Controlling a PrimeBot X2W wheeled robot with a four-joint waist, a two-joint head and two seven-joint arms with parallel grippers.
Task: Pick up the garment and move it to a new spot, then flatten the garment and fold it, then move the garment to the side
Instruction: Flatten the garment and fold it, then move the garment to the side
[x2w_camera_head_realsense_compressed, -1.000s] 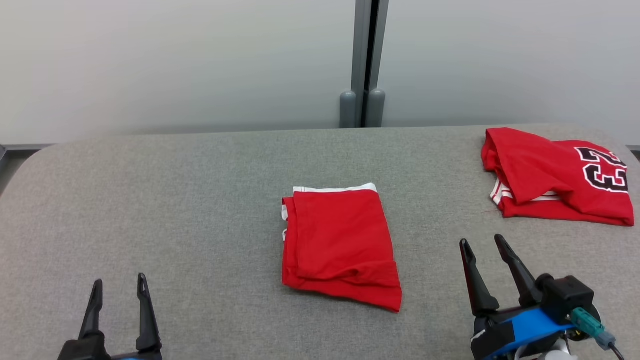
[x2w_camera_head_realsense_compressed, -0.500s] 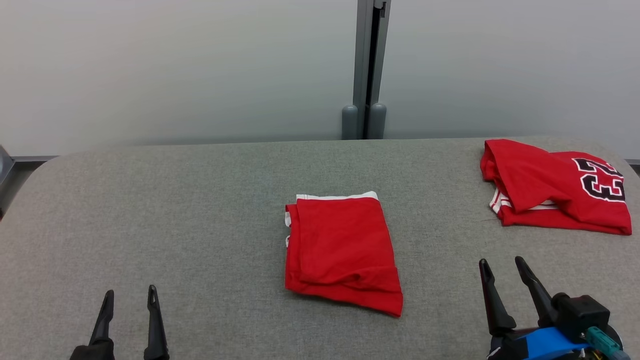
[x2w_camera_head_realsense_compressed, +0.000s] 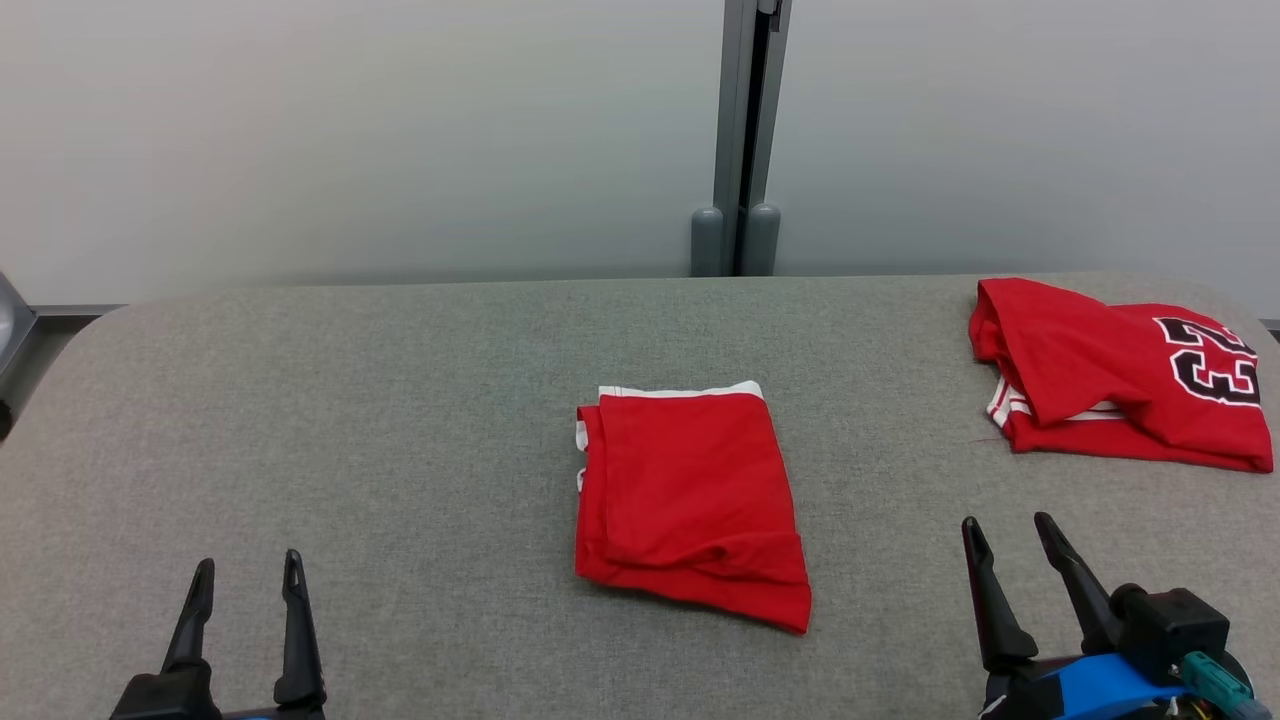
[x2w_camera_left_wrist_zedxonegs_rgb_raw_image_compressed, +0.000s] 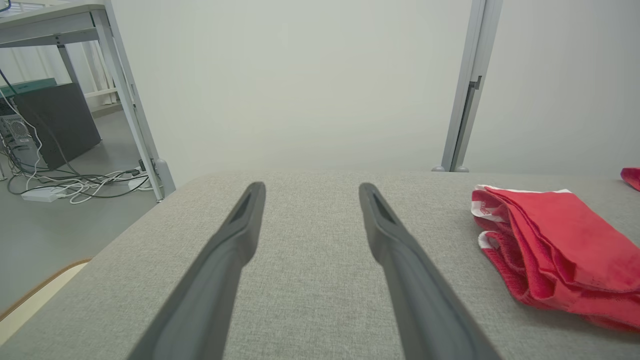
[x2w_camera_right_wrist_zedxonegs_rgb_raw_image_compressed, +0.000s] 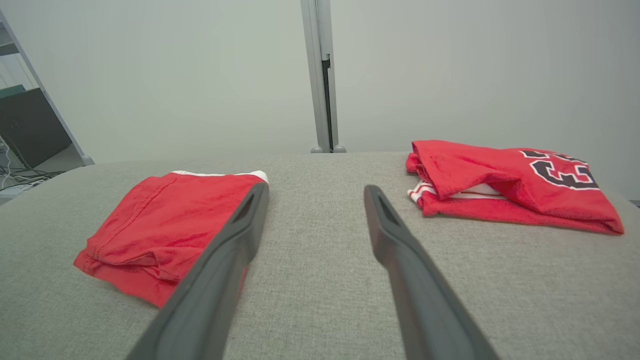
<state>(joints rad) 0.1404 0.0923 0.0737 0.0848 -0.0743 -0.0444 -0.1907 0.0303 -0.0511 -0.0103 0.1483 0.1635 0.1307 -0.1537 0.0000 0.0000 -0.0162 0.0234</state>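
Head view: your folded red garment (x2w_camera_head_realsense_compressed: 690, 500) lies mid-table (x2w_camera_head_realsense_compressed: 350, 400), not yet aside. Both released, the left pincer (x2w_camera_head_realsense_compressed: 248, 560) and right pincer (x2w_camera_head_realsense_compressed: 1005, 520) flank it, likely staged for pickup. Left wrist view: garment off to the right, untouched. Right wrist view: numbered jersey (x2w_camera_right_wrist_zedxonegs_rgb_raw_image_compressed: 515, 185) parked well apart, leaving working room.

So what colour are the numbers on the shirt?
The numbers are black, edged white; head view shows best.

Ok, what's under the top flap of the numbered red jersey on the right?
A white-striped edge peeks out below the flap of the numbered jersey, with more red cloth beneath. What lies deeper in the fold is covered.
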